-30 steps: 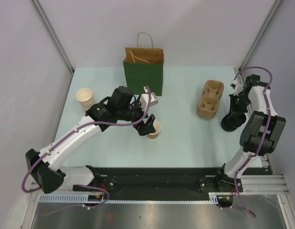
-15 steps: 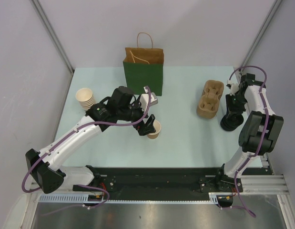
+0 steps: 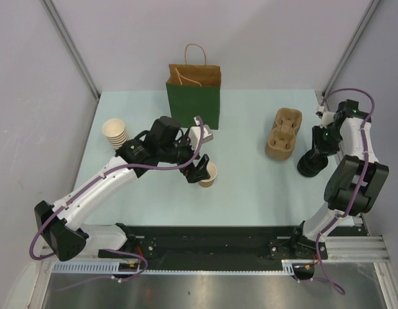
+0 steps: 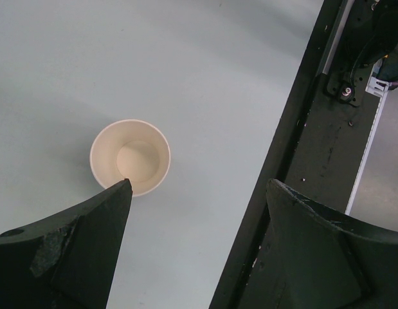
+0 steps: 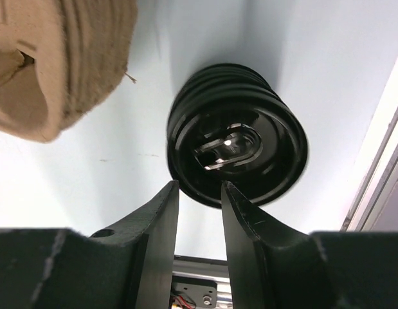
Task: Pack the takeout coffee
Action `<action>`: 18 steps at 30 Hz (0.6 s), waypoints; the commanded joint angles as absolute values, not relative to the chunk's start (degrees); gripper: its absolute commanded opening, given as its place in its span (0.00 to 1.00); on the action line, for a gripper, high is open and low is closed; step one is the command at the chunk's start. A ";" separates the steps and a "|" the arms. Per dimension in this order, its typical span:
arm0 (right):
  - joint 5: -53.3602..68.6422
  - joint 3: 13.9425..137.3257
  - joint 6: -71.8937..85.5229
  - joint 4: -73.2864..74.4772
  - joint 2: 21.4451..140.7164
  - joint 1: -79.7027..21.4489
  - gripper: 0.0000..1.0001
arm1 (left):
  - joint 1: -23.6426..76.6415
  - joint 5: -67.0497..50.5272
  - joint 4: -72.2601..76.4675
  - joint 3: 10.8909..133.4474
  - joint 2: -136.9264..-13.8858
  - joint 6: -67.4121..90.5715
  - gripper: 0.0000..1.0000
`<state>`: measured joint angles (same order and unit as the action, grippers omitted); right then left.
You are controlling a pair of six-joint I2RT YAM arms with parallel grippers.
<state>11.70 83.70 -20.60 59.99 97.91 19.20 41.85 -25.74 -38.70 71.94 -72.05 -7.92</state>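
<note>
No cup with a black lid is in view. A lidless tan paper cup [image 3: 208, 174] stands upright mid-table; the left wrist view shows its empty cream inside [image 4: 130, 157]. My left gripper [image 3: 199, 170] is open and empty, just left of the cup; its left fingertip overlaps the cup's rim, with the jaws [image 4: 199, 181] wide apart. A stack of black plastic lids [image 3: 310, 167] sits at the right. My right gripper [image 3: 317, 150] hovers above it, jaws [image 5: 200, 183] a narrow gap apart with nothing between them; the lids [image 5: 237, 151] lie just beyond the tips.
A green paper bag [image 3: 193, 103] with handles stands open at the back. Brown pulp cup carriers [image 3: 283, 133] lie left of the lids, also in the right wrist view [image 5: 57, 64]. A stack of lidless cups [image 3: 115, 132] lies at the left. The black base rail [image 4: 301, 161] runs along the near edge.
The right arm's wrist and elbow have swung to the right, with the gripper staying over the lid stack. The left arm and the cup have not moved.
</note>
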 commanded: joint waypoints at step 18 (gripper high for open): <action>17.67 85.61 -20.31 61.00 101.60 30.94 0.52 | 41.48 -27.07 -37.27 73.48 -71.02 -7.21 0.91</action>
